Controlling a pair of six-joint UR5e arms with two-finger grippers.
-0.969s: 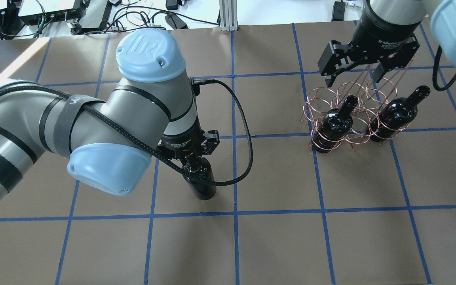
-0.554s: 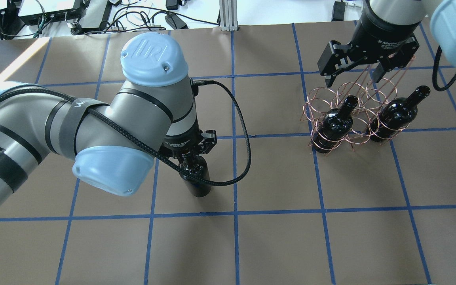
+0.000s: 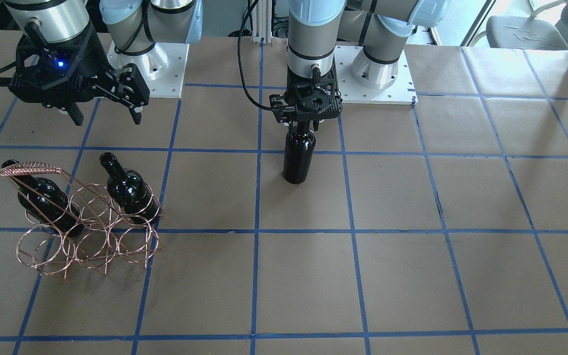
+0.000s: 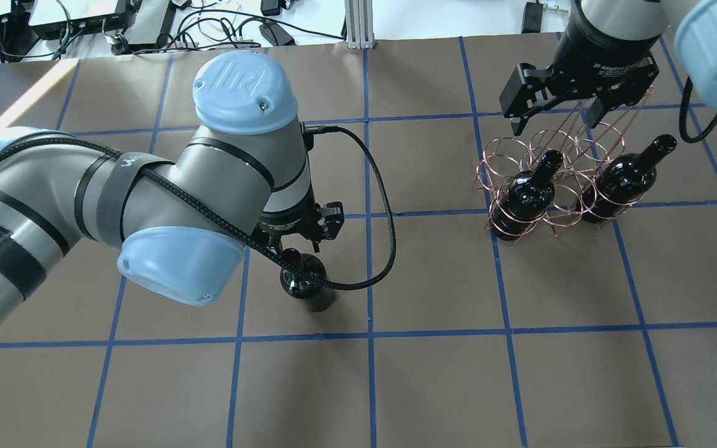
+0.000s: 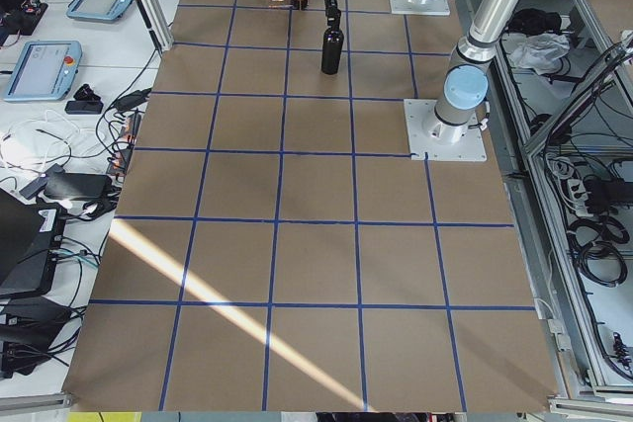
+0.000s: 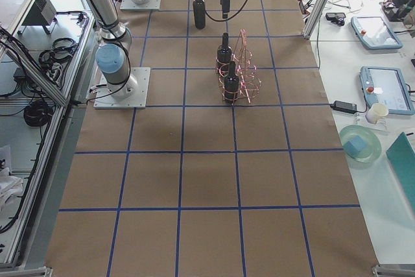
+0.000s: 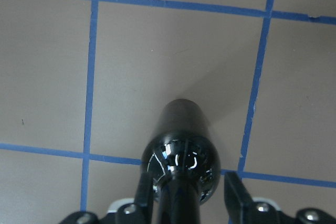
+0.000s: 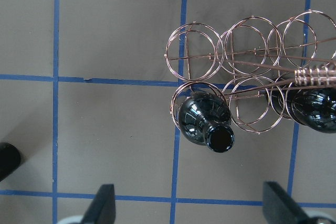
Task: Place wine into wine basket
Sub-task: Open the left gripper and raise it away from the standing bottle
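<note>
The wine bottle (image 3: 298, 158) (image 4: 304, 280) (image 7: 181, 156) stands upright near the table's middle. My left gripper (image 3: 303, 125) (image 4: 296, 239) (image 7: 186, 200) is straight above it. Its fingers sit on either side of the neck, slightly open, with a gap on one side in the left wrist view. The copper wire wine basket (image 3: 87, 231) (image 4: 501, 162) (image 8: 247, 51) stands far off on my right. Two look-alike bottles (image 4: 529, 190) (image 4: 623, 177) lean in its rings. My right gripper (image 3: 106, 119) (image 4: 554, 124) (image 8: 191, 198) hangs wide open above the basket, holding nothing.
The basket's braided handle (image 3: 30, 169) rises beside one stored bottle. A black cable (image 4: 389, 236) loops from my left wrist beside the free bottle. Brown paper with a blue tape grid (image 4: 445, 330) covers the table. Cables and electronics (image 4: 84, 25) lie past the far edge.
The bottle under my left gripper stayed upright, and its neck is between the fingers. The left arm shifted slightly. Right arm and basket stayed put.
</note>
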